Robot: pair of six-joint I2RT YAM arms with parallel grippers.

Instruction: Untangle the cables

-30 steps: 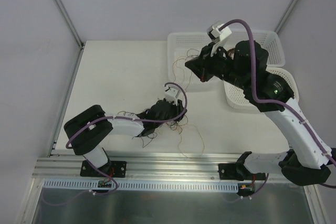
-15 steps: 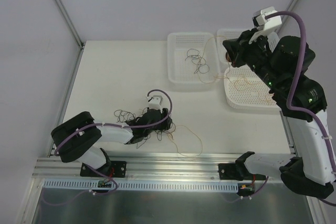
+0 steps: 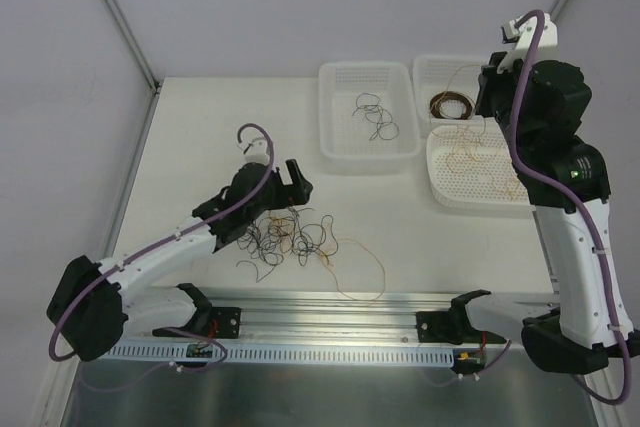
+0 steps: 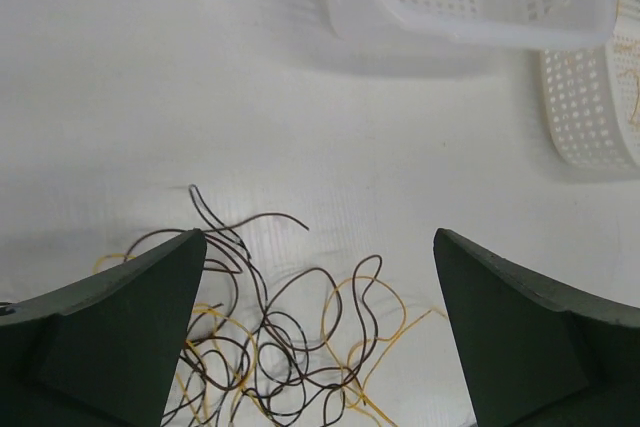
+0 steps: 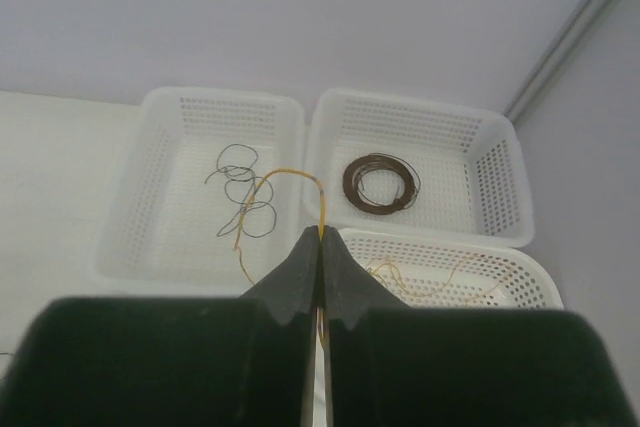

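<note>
Okay, near edge first: left arm stretched low from its base toward 1 o'clock, wrist tipped down. Left gripper (image 4: pixel 320 237) spread wide, nothing in it, poised over the tangle of cables (image 3: pixel 290 237); contact can't be judged. The tangle is hair-thin curly strands, dark brown, black and yellow-tan, lying loose on the white table (image 3: pixel 200 127), with one tan strand trailing off toward 4 o'clock. Bare table lies open at 9 and 12 o'clock of the pile.

Right arm stands tall at the right side, wrist raised high over the baskets. Right gripper (image 5: pixel 320 235) pressed closed on a yellow-tan wire (image 5: pixel 290 170), which arches out of the tips and droops down.

Farther, at 1 o'clock of the tangle, are three white perforated plastic baskets, close together. Left basket (image 3: pixel 366 66) holds loose black wires (image 3: pixel 372 117). Rounded near-right basket (image 3: pixel 470 202) holds tan strands (image 3: pixel 478 159). Far-right basket (image 3: pixel 450 59) holds a neat brown coil (image 3: pixel 452 105).
</note>
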